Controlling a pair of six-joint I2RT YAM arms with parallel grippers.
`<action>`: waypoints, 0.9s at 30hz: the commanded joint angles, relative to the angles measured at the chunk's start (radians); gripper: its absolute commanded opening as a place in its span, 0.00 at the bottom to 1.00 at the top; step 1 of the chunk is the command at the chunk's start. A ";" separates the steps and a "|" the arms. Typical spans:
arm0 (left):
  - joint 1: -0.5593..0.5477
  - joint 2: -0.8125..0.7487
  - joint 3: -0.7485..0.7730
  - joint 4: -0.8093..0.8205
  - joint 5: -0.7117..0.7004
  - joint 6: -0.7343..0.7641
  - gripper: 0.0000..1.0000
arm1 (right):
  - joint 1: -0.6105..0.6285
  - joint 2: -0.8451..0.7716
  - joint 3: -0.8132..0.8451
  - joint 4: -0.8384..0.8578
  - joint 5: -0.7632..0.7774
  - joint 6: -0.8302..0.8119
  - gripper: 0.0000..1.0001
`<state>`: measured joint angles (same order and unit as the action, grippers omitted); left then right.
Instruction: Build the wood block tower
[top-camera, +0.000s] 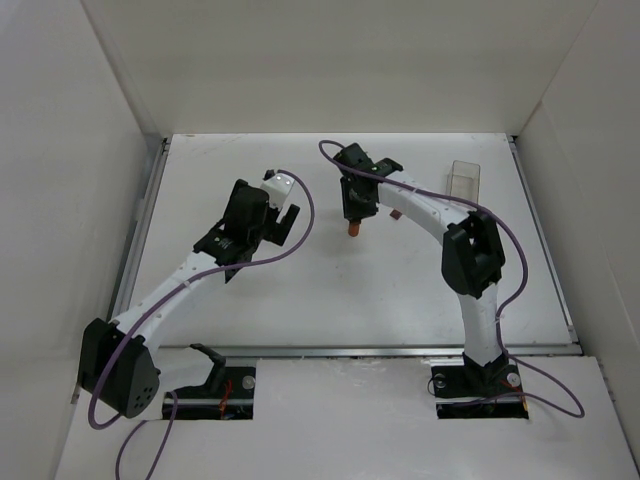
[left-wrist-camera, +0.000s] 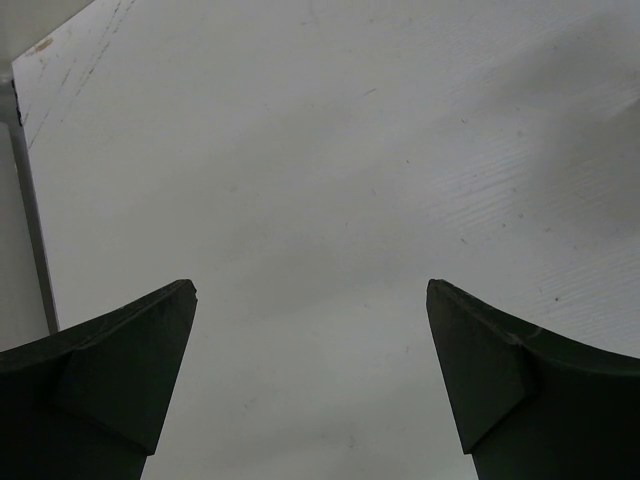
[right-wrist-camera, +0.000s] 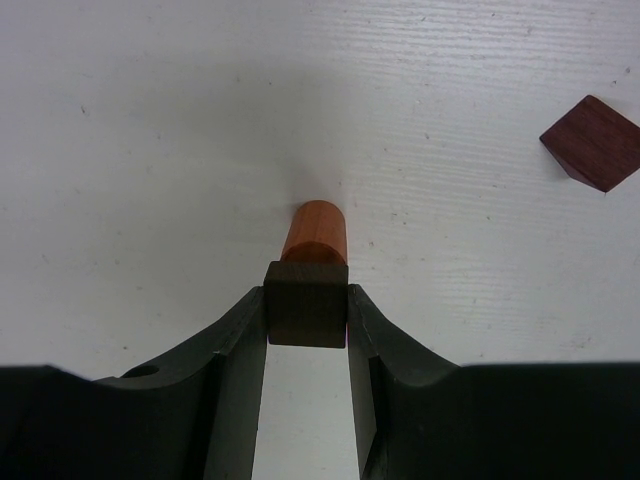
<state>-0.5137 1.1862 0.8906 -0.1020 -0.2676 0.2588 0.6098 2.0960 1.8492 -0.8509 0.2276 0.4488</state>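
Note:
My right gripper (right-wrist-camera: 307, 292) is shut on a dark brown cube (right-wrist-camera: 307, 305) and holds it right over the top of an upright orange-brown cylinder (right-wrist-camera: 316, 230) that stands on the white table. I cannot tell whether the cube rests on the cylinder. In the top view the right gripper (top-camera: 353, 214) points down at mid-table, with the cylinder (top-camera: 353, 229) showing below it. My left gripper (left-wrist-camera: 310, 290) is open and empty over bare table, to the left of the cylinder in the top view (top-camera: 287, 217).
A reddish-brown block (right-wrist-camera: 592, 142) lies on the table to the right of the cylinder; it also shows in the top view (top-camera: 396, 213). A clear plastic container (top-camera: 462, 180) stands at the back right. White walls enclose the table.

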 joint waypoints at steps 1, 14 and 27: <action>0.006 -0.034 -0.010 0.031 -0.005 -0.015 1.00 | 0.001 0.007 -0.016 0.044 -0.005 0.016 0.00; 0.006 -0.034 -0.019 0.031 -0.005 -0.006 1.00 | 0.001 0.016 -0.025 0.062 0.004 0.025 0.03; 0.006 -0.034 -0.019 0.031 -0.005 -0.006 1.00 | -0.008 0.016 -0.025 0.062 0.024 0.036 0.18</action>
<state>-0.5137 1.1843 0.8764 -0.1009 -0.2676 0.2596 0.6079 2.1044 1.8244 -0.8181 0.2298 0.4679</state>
